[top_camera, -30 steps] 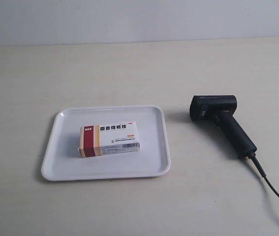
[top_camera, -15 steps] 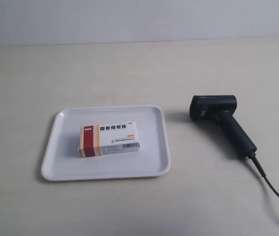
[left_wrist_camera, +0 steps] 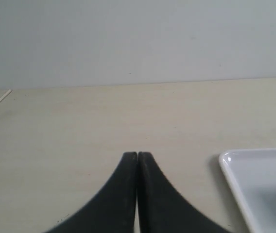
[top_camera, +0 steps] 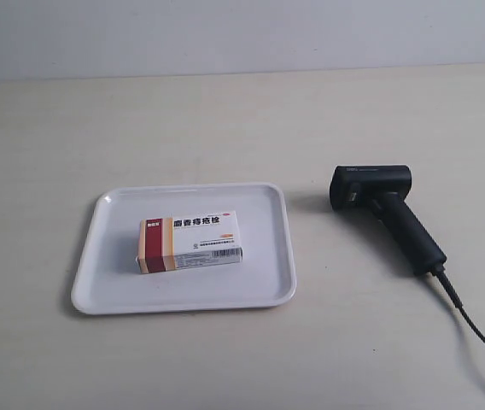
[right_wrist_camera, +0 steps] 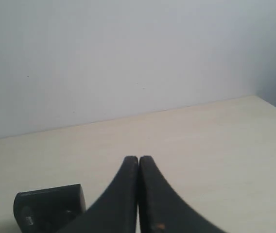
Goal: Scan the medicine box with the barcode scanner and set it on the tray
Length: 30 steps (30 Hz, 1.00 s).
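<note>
1. Pale wood tabletop (top_camera: 225,120) runs back to a plain grey-white wall, and neither arm reaches into the exterior view.
2. Toward that view's left sits the white tray (top_camera: 97,256), and the medicine box (top_camera: 190,242) lies flat in its middle, red and orange bands at its left end, barcode along the near edge.
3. To the right, well apart from the tray, the black barcode scanner (top_camera: 385,212) lies on its side on the bare table, head pointing toward the tray, cable (top_camera: 473,333) trailing off toward the near right corner.
4. Seen from the left wrist, the left gripper (left_wrist_camera: 137,155) has its tips pressed together with nothing between them, high above the table and short of the tray.
5. Seen from the right wrist, the right gripper (right_wrist_camera: 138,158) is likewise closed and empty, with the scanner's head well below it, ahead and to the left.
6. Judging by this, the box already sits where it belongs, so either the job is finished or no scan has begun; if scanning remains, the right arm must open up and grasp the scanner's handle.
</note>
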{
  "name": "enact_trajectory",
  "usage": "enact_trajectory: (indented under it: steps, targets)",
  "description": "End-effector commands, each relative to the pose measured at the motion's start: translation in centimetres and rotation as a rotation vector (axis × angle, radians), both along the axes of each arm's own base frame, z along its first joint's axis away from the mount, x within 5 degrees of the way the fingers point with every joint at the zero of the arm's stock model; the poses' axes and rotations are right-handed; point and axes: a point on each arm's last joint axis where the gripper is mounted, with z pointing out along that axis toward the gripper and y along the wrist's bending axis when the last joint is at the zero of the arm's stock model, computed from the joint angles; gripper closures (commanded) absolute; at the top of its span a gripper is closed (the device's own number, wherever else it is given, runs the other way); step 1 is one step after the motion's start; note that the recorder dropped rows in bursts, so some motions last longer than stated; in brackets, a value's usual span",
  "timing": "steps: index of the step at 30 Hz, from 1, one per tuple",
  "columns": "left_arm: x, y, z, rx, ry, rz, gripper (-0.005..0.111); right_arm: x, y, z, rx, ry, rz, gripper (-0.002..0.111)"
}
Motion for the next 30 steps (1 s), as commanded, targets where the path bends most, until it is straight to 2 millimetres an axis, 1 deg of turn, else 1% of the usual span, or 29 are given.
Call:
enact_trajectory:
  steps: [1, 9, 13, 18, 30]
  targets:
    - [-0.04, 0.01, 0.05, 0.0, -0.005, 0.002, 0.104, -0.47, -0.24, -0.19, 0.004, -0.013, -0.036, 0.108]
    - [-0.04, 0.01, 0.05, 0.0, -0.005, 0.002, 0.104, -0.56, -0.22, -0.33, 0.004, 0.0, -0.032, 0.108]
    - [-0.04, 0.01, 0.05, 0.0, -0.005, 0.002, 0.104, -0.58, 0.18, -0.32, -0.004, -0.002, 0.039, 0.108]
    - [-0.04, 0.01, 0.05, 0.0, -0.005, 0.002, 0.104, -0.61, 0.39, -0.32, -0.004, -0.002, 0.078, 0.108]
    - [-0.04, 0.01, 0.05, 0.0, -0.005, 0.002, 0.104, -0.61, 0.41, -0.32, -0.004, -0.002, 0.081, 0.108]
